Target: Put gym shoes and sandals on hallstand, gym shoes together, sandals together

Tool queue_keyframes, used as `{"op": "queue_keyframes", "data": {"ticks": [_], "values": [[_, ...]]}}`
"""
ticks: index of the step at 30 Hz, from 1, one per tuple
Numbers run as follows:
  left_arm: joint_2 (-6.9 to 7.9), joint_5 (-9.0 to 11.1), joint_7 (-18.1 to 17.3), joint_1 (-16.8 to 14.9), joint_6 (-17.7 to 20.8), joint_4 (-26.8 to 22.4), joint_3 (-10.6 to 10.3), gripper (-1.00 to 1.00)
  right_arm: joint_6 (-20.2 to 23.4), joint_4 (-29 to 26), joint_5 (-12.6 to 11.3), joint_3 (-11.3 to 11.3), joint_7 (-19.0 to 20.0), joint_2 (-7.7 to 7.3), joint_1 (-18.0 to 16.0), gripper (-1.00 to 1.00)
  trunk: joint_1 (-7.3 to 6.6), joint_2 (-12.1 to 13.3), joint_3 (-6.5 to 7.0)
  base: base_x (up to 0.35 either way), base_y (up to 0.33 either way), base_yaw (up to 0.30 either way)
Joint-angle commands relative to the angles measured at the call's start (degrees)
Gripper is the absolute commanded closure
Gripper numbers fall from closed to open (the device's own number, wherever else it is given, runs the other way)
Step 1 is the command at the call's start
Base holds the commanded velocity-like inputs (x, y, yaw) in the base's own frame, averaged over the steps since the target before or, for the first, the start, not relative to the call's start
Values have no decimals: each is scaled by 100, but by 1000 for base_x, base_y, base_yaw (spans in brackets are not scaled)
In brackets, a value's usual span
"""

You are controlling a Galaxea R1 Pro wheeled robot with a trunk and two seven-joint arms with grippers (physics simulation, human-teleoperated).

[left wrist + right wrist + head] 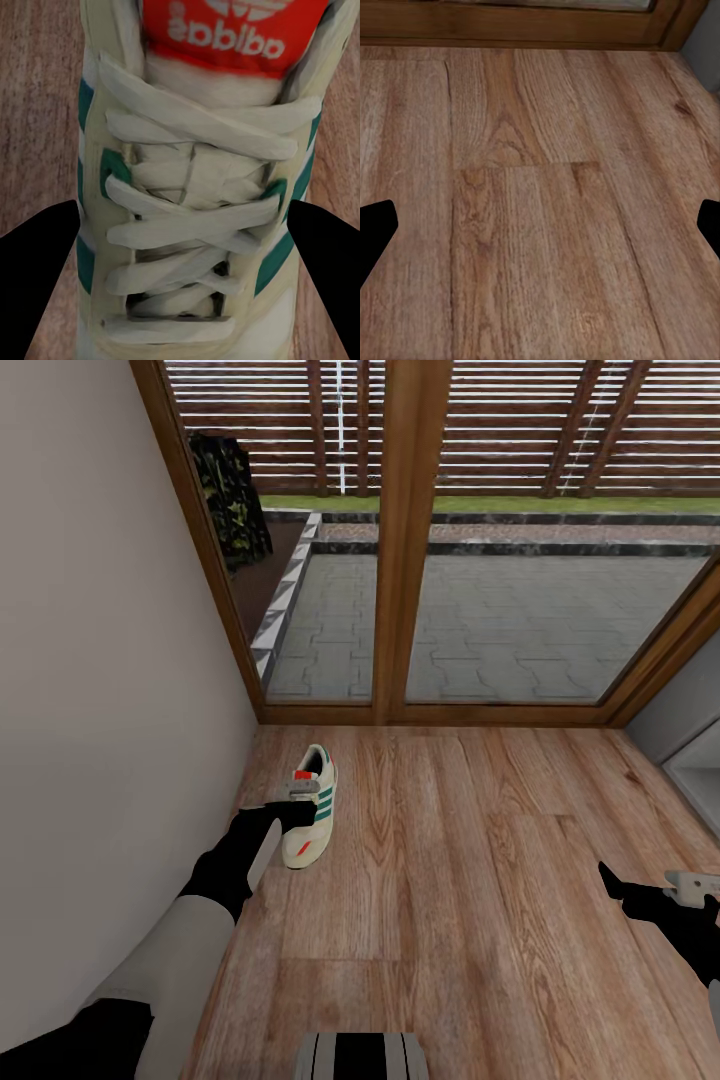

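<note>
The left claw (300,792) is gripping 1 gym shoe (312,806), fingers closed on its sides. Next, probably: carrying it to the rack. Right claw (690,888) is hanging spread, empty.

A gym shoe (312,807) is held in the left claw near the left wall (100,660), before the glass doors (450,560).

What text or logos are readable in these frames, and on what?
"adidas", white letters under a partly cut-off white logo, seen mirrored on the red-orange tongue patch of the gym shoe between the left gripper fingers.
Head view: the same shoe's red patches are too small to read.
No other text.
</note>
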Motion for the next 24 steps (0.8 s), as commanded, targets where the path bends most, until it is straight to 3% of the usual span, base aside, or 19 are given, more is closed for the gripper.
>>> {"op": "queue_keyframes", "data": {"ticks": [1, 13, 24], "values": [[0, 0, -1, 0, 0, 0, 0, 100, -1, 0, 0, 0, 0, 0, 0, -100, 0, 0, 0, 0, 0, 0], [0, 0, -1, 0, 4, 0, 0, 100, 2, 0, 0, 0, 0, 0, 0, -100, 0, 0, 0, 5, 0, 0], [0, 0, -1, 0, 2, 0, 0, 100, 1, 0, 0, 0, 0, 0, 0, -100, 0, 0, 0, 168, 0, 0]]}}
